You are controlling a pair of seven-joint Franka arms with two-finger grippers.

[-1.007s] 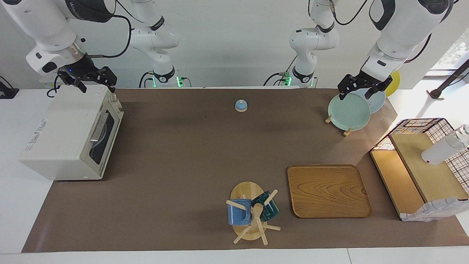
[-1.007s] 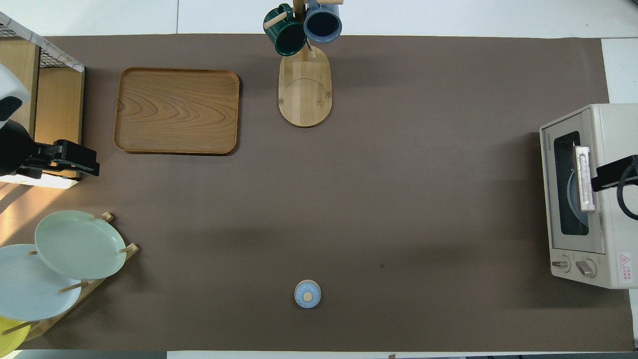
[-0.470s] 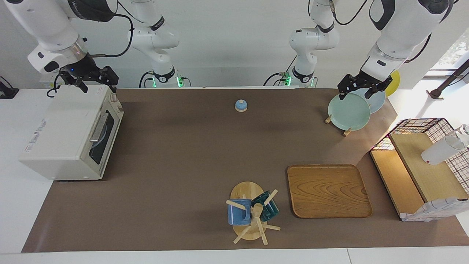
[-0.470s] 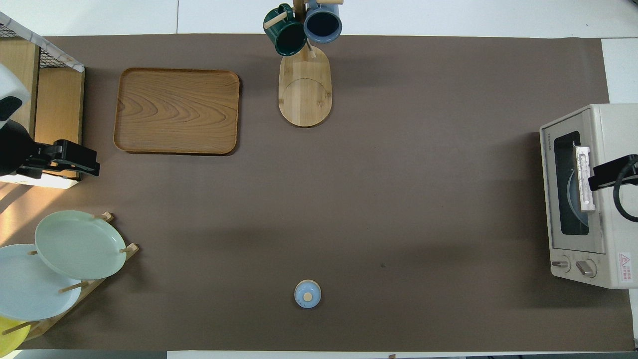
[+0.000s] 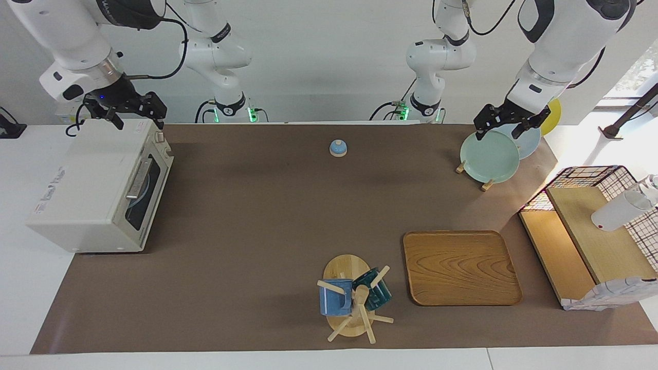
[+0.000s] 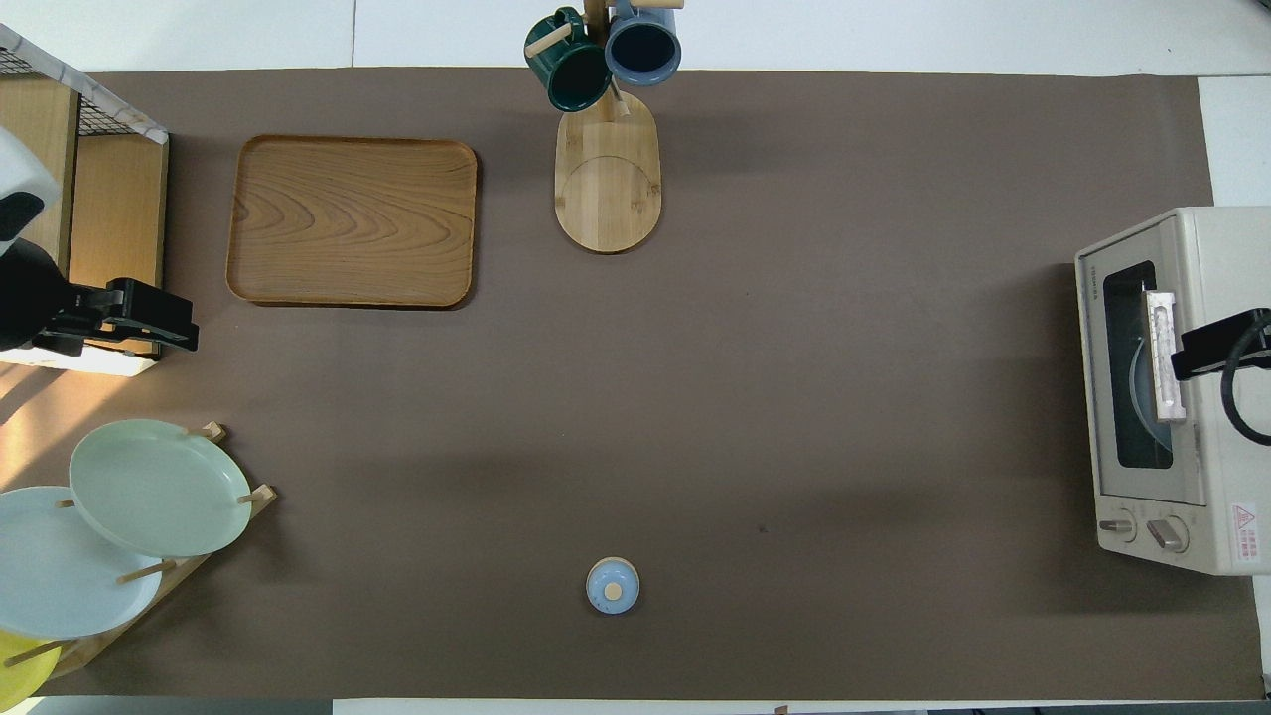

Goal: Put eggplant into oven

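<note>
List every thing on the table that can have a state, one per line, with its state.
oven: door shut, a plate visible behind the glass.
eggplant: not visible in either view.
wooden tray: lying flat, nothing on it.
mug tree: upright, two mugs hanging.
plate rack: plates standing on edge.
right claw: raised over the oven top, holding nothing.
left claw: raised over the plate rack, holding nothing.
</note>
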